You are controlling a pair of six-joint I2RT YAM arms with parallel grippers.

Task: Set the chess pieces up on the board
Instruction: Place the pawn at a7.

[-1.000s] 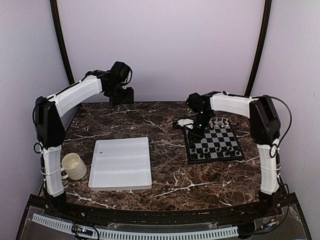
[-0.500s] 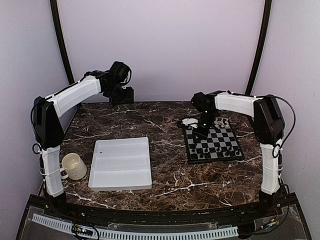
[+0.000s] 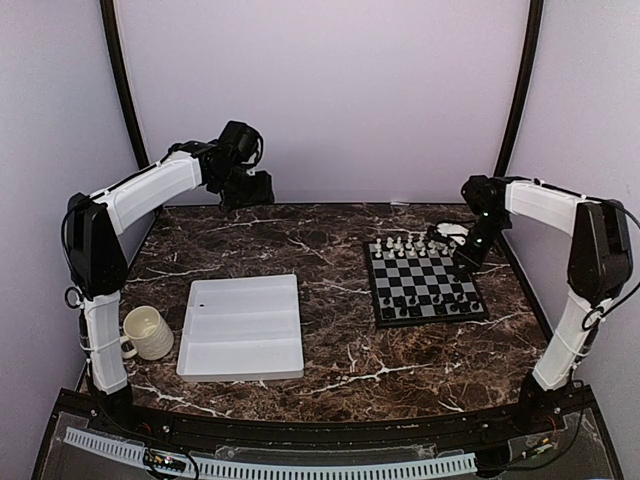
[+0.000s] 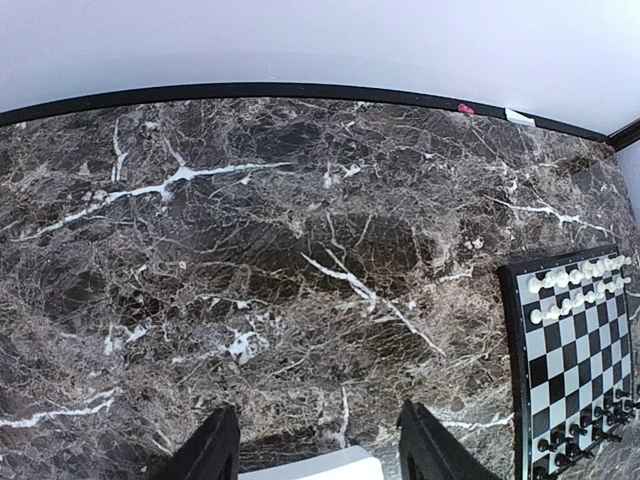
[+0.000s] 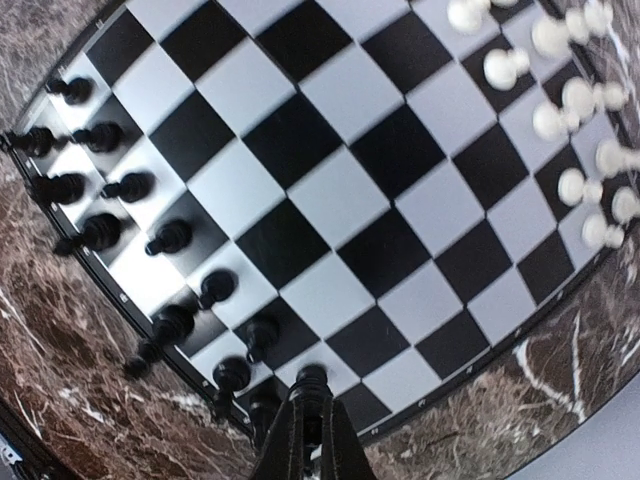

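Board (image 3: 428, 285) sits at 3 o'clock on the table (image 3: 330, 250), white pieces (image 3: 410, 243) on its 12 o'clock rows, black pieces (image 3: 430, 303) at 6. Right jaws are pinched almost together at its 2 o'clock edge. Left jaws hover parted at 11.

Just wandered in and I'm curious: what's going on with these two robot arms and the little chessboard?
They are setting up a chessboard. White chessmen stand along its far edge, black chessmen along its near edge. The right claw is nearly shut at the chessboard's right edge, a black piece right at its tips; whether it grips it is unclear. The left claw hangs open and empty over the table's far left.
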